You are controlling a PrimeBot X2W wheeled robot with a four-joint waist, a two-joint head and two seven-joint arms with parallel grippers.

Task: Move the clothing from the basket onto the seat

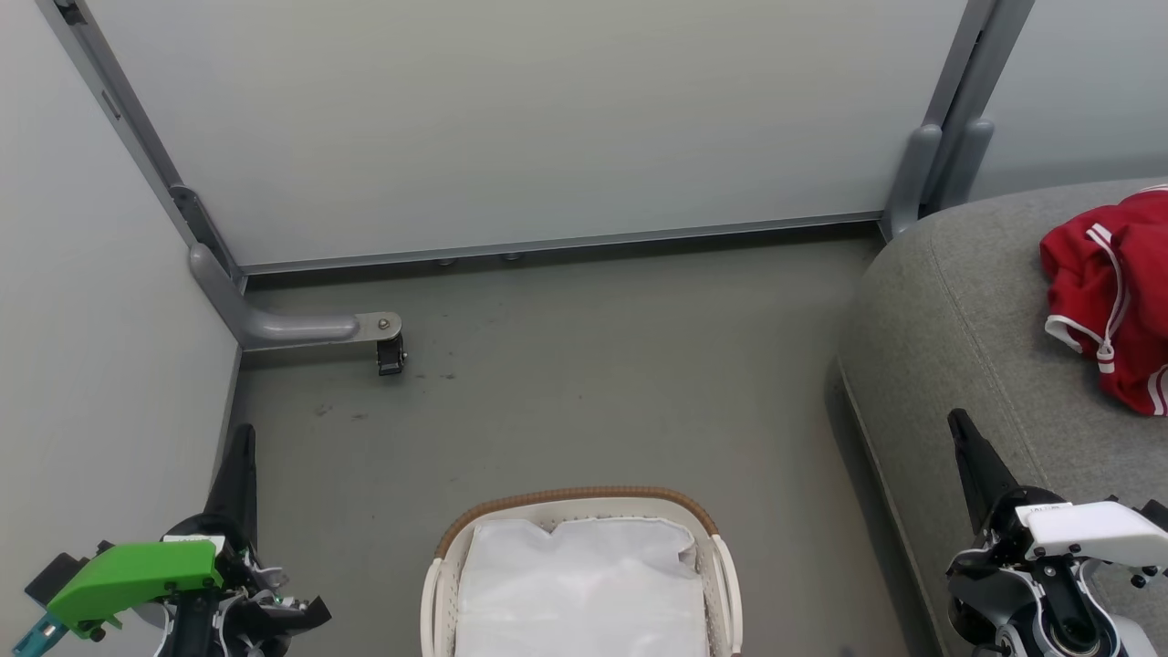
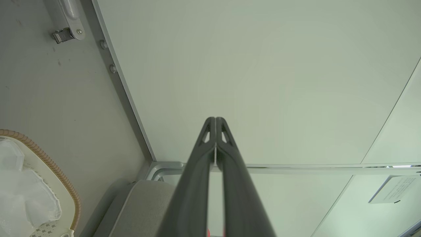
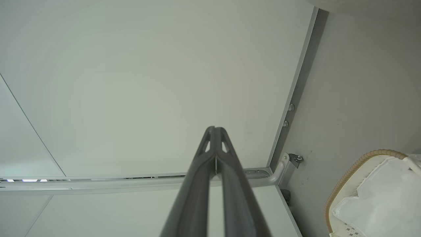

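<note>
Since the head view has the clothing point(image 1: 1118, 292) lying on the seat point(image 1: 958, 301) at the right, a bunch of red with white trim, the step in hand looks like a last check rather than another carry. The basket point(image 1: 575, 495) stands on the floor point(image 1: 593, 383) at bottom centre, well apart from the clothing, and what shows in it is a white cloth sheet point(image 1: 584, 584) with no red on top. The frame cuts off its near part, so it cannot be told whether a garment lies there or beneath the sheet. The left gripper point(image 1: 244, 443) sits low at the left and the right gripper point(image 1: 963, 438) low at the right by the seat's edge, both clear of the basket.

In the left wrist view that arm's two fingers press together to the tips with nothing between them, pointing at a wall panel point(image 2: 263, 82). The basket's woven rim and the sheet sit at the left edge.

In the right wrist view the fingers are likewise closed tip to tip and hold nothing, with the basket and sheet at the lower right.

Done well, the check would mean tipping the head down to take in the whole basket before any reach. If red turns up, the robot should first part one gripper's fingers, come in from above inside the rim, and pinch the red fabric alone — the sheet is not to travel.
</note>
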